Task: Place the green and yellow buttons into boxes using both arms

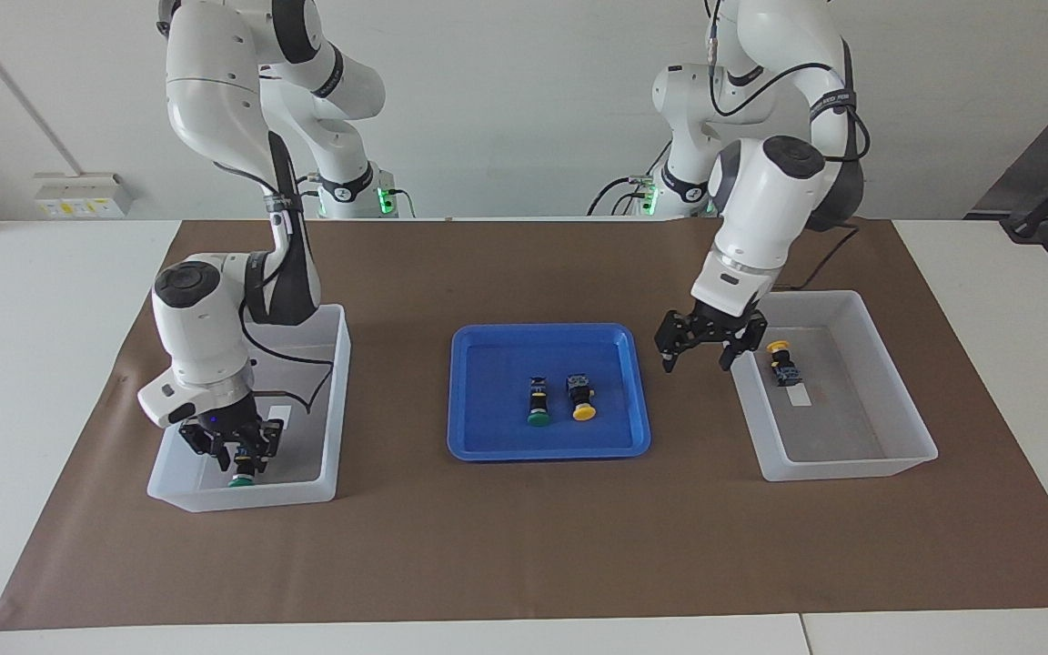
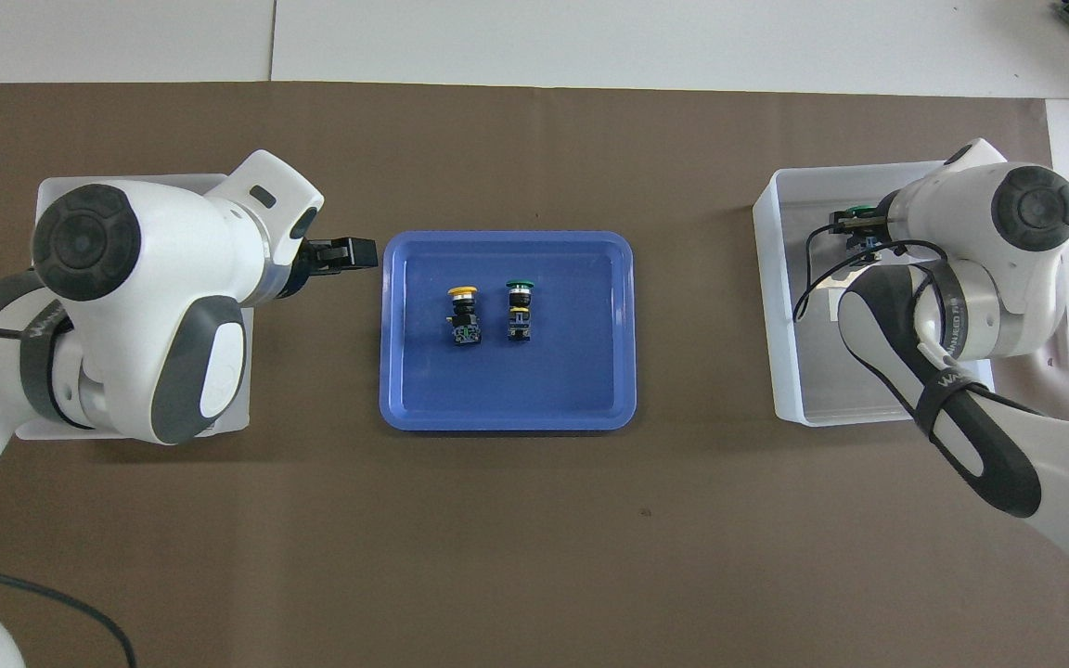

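Observation:
My right gripper [image 1: 235,458] is low inside the box [image 1: 301,491] at the right arm's end, opening around a green button [image 1: 240,479]; it also shows in the overhead view [image 2: 855,227] with the green cap [image 2: 860,211]. My left gripper [image 1: 696,364] is open and empty, over the gap between the blue tray [image 1: 488,364] and the other box [image 1: 851,464]. A yellow button [image 1: 780,358] lies in that box; the left arm hides it in the overhead view. One green button [image 1: 538,406] and one yellow button [image 1: 582,398] lie in the tray.
The tray [image 2: 423,371] sits mid-table on a brown mat between the two boxes [image 2: 780,306] [image 2: 61,186]. The left gripper [image 2: 354,253] shows beside the tray's edge. White table borders the mat.

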Controlling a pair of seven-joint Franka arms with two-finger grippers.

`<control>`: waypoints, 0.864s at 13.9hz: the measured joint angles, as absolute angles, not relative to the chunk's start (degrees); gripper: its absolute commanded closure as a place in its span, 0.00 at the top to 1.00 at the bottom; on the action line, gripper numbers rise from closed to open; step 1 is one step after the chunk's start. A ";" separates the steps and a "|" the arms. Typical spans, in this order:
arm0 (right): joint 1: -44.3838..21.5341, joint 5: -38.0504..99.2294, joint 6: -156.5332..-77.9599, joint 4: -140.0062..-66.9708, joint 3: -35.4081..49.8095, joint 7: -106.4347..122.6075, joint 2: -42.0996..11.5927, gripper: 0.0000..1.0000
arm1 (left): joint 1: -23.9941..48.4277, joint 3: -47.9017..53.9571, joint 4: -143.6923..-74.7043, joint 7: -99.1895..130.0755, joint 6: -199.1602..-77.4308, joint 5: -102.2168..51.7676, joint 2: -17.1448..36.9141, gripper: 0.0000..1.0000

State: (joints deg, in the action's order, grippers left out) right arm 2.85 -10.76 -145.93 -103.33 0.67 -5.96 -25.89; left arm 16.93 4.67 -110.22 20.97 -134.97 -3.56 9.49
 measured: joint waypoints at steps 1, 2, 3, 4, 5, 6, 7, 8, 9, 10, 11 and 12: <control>2.43 -10.76 -145.50 -103.18 0.75 -5.96 -25.39 0.73 | 18.81 4.66 -110.23 22.48 -136.77 -3.56 11.05 1.00; 1.94 -10.76 -144.08 -103.00 0.86 -5.96 -24.50 0.74 | 20.50 4.65 -110.23 23.53 -138.31 -3.56 12.83 1.00; 1.32 -10.76 -142.20 -102.79 0.94 -5.96 -23.31 0.77 | 21.70 4.63 -110.22 23.94 -139.17 -3.56 14.32 1.00; 0.53 -10.76 -139.82 -102.59 1.00 -5.96 -21.77 0.80 | 22.83 4.57 -110.22 24.20 -139.75 -3.56 15.67 1.00; -0.30 -10.76 -137.08 -102.42 1.13 -5.96 -19.88 0.85 | 24.04 4.51 -110.23 24.86 -140.54 -3.55 17.06 1.00; -1.15 -10.73 -134.38 -102.36 1.48 -5.98 -17.94 0.94 | 25.06 4.48 -110.22 25.61 -141.84 -3.53 18.41 1.00; -1.98 -10.49 -132.06 -102.36 1.92 -6.28 -16.19 0.97 | 25.67 4.48 -110.21 26.03 -142.87 -3.52 19.49 1.00; -2.95 -10.08 -130.22 -102.38 2.30 -7.14 -14.81 0.97 | 25.90 4.45 -110.20 26.17 -143.38 -3.52 20.23 1.00; -4.02 -9.77 -129.17 -102.42 2.61 -8.69 -14.01 0.98 | 25.90 4.41 -110.20 26.17 -143.67 -3.52 20.70 1.00; -5.11 -9.56 -128.67 -102.45 2.73 -10.39 -13.74 0.98 | 25.90 4.34 -110.20 26.17 -144.04 -3.51 21.03 1.00; -6.31 -9.43 -128.36 -102.53 2.77 -12.14 -13.76 0.98 | 25.90 4.31 -110.20 26.17 -144.21 -3.51 21.33 1.00; -7.17 -9.35 -128.24 -102.68 2.81 -13.36 -13.79 0.98 | 25.94 4.32 -110.21 26.17 -144.23 -3.51 21.52 0.95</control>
State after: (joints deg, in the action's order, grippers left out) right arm -7.17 -9.35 -128.24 -102.68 2.81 -13.36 -13.79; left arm 25.94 4.32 -110.21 26.17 -144.23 -3.51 21.52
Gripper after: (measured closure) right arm 0.022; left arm 0.000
